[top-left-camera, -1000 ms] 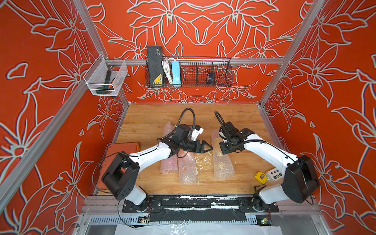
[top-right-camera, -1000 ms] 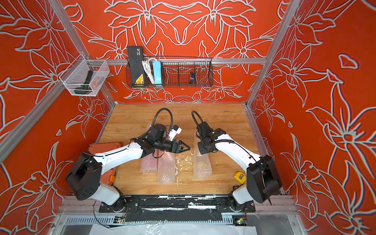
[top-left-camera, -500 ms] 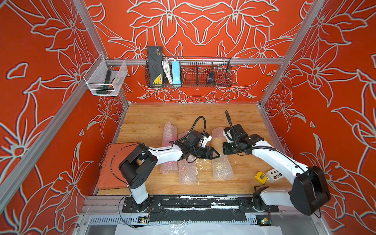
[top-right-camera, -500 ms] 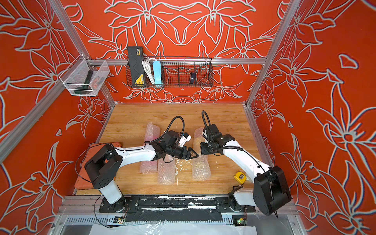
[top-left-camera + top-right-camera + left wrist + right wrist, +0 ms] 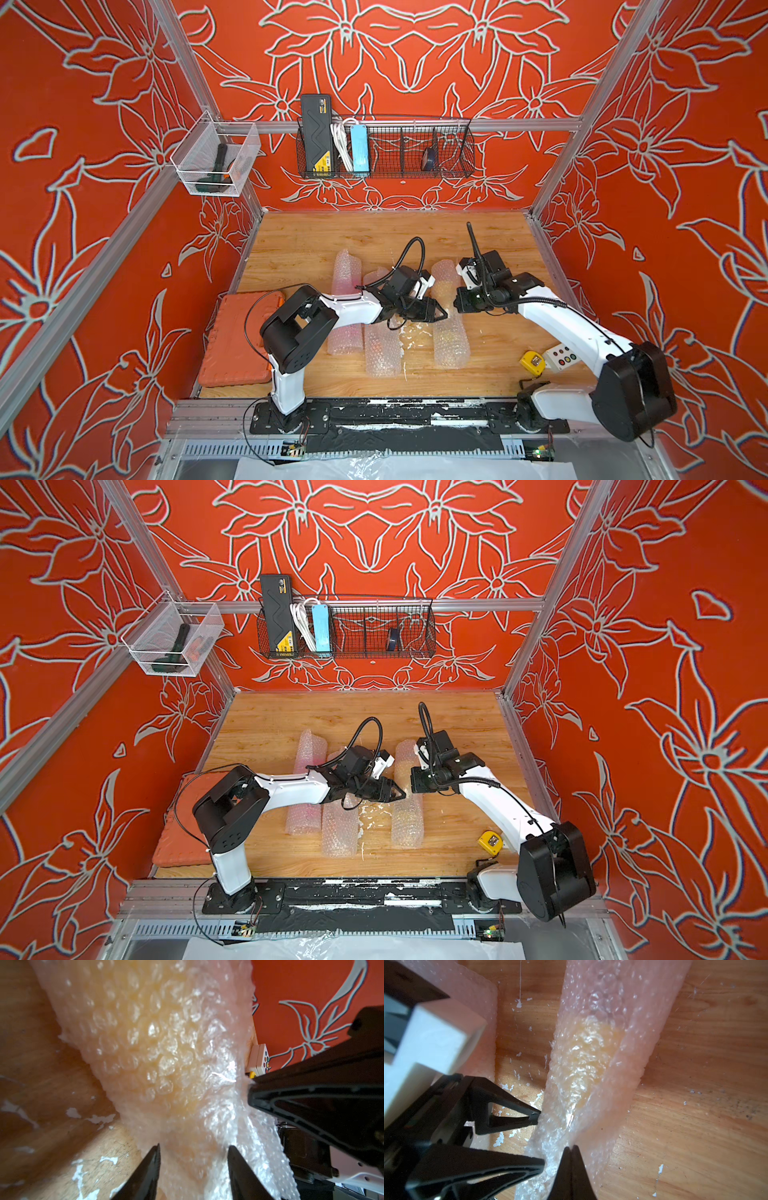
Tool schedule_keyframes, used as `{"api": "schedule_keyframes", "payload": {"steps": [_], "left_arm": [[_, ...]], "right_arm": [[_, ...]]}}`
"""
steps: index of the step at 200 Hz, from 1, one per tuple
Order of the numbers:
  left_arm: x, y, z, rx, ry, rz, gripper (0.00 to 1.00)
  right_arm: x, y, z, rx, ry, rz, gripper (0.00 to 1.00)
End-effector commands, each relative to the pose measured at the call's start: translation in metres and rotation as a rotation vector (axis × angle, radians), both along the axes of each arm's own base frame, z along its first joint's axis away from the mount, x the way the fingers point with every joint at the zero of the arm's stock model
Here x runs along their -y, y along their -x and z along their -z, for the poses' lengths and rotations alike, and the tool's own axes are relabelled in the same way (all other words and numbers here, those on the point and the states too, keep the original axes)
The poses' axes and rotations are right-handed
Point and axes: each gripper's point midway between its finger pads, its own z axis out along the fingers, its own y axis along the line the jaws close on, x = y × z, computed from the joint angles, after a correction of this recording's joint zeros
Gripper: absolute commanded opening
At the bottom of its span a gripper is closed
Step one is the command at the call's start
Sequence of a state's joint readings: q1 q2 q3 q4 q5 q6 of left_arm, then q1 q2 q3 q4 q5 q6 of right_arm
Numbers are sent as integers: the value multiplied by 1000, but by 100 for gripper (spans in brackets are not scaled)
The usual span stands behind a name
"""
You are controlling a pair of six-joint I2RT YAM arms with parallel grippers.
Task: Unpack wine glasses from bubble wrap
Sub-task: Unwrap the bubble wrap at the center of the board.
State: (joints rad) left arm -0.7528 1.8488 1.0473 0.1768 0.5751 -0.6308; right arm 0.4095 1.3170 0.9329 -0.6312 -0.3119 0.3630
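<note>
A bubble wrap roll (image 5: 451, 345) lies flat on the wooden table (image 5: 324, 237), with a yellow goblet (image 5: 591, 1047) showing dimly through it. The left gripper (image 5: 193, 1147) has its jaws apart, and wrap fills the gap between its fingers. The right gripper (image 5: 571, 1148) faces it from the roll's far side, jaws together, tips at a pucker in the film. I cannot tell whether any film is caught. The goblet sits just ahead of both sets of tips. A second roll (image 5: 382, 353) and a pink-tinted roll (image 5: 345, 286) lie under the left arm, behind its gripper.
</note>
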Motion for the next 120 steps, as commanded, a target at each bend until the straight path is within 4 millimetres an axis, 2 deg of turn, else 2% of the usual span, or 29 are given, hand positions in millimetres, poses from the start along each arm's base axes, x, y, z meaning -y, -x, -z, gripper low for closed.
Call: {"api": "schedule_keyframes", "payload": {"steps": [1, 13, 27, 120], "left_arm": [[-4, 0, 5, 3, -26, 3, 43], [-5, 1, 6, 4, -28, 1, 40], [-6, 1, 7, -2, -23, 3, 32], [-8, -1, 0, 10, 1, 20, 20]], "right_arm": [[2, 2, 3, -29, -9, -16, 2], [2, 2, 5, -37, -13, -20, 2], [2, 2, 9, -48, -8, -23, 2], [12, 7, 14, -45, 36, -15, 2]]}}
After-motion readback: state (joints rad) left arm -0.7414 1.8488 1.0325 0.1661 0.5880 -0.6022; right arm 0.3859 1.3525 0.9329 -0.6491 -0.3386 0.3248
